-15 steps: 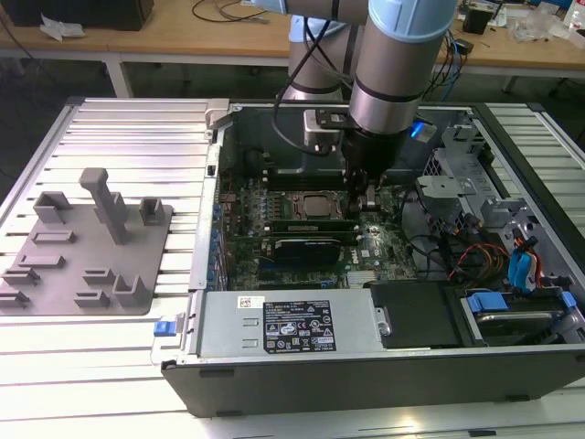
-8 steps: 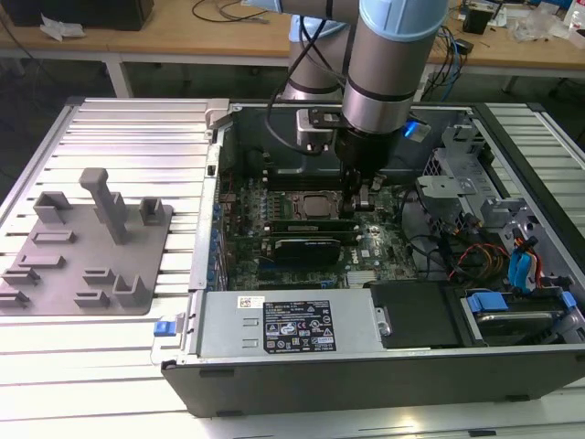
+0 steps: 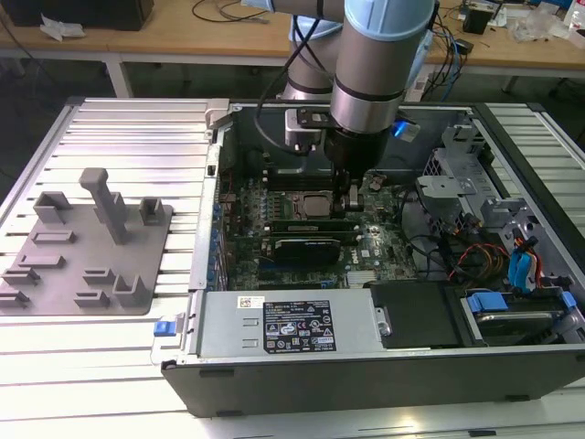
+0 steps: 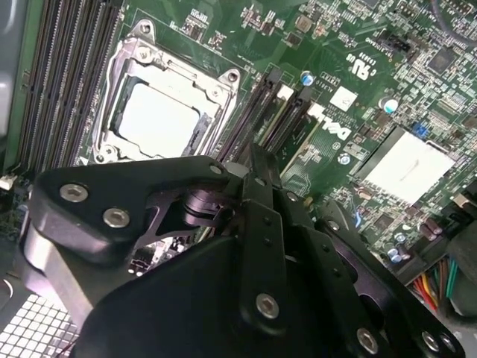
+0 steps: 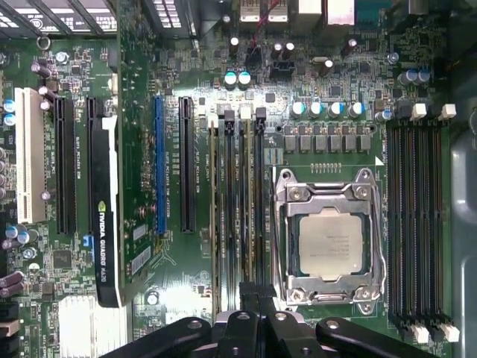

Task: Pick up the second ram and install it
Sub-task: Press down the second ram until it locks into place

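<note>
**Gripper down over the memory slots**

Inside the open computer case (image 3: 384, 366), going from the exterior view's left: the grey holder tray (image 3: 87, 265) stands well apart on the slatted table, then the CPU socket (image 3: 306, 203), then the gripper (image 3: 350, 197) lowered beside it. The arm hangs near vertical, wrist straight down. In the second wrist view the fingers (image 4: 257, 186) are drawn together above the board near the second ram (image 4: 287, 123), which sits in its slot beside the socket. My judgement: a tilted stick could jam or seat unevenly.
</note>
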Tool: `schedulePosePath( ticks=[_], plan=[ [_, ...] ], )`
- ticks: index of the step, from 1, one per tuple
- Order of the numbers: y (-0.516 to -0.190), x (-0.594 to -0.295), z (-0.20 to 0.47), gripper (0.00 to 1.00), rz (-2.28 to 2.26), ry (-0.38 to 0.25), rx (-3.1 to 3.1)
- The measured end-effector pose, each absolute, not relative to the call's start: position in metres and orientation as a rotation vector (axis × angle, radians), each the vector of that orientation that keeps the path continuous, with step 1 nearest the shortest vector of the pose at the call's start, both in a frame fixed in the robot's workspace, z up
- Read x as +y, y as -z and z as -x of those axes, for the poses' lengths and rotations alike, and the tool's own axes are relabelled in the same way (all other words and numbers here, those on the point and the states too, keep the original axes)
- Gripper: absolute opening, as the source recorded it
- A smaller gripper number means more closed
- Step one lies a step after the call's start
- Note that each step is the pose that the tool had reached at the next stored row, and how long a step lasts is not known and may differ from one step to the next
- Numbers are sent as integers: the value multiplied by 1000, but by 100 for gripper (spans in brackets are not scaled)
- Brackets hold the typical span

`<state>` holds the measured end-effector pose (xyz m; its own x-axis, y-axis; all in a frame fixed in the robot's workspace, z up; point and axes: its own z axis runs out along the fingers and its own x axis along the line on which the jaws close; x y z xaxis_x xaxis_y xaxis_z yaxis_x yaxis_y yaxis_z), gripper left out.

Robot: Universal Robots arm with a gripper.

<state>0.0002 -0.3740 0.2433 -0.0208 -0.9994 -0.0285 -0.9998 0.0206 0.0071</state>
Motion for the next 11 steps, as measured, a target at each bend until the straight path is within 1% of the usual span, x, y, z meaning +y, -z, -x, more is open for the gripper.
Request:
schedulePosePath(
  ticks=[11],
  plan=[
    [-243, -374, 14, 8, 2187, -39, 2233]
  ],
)
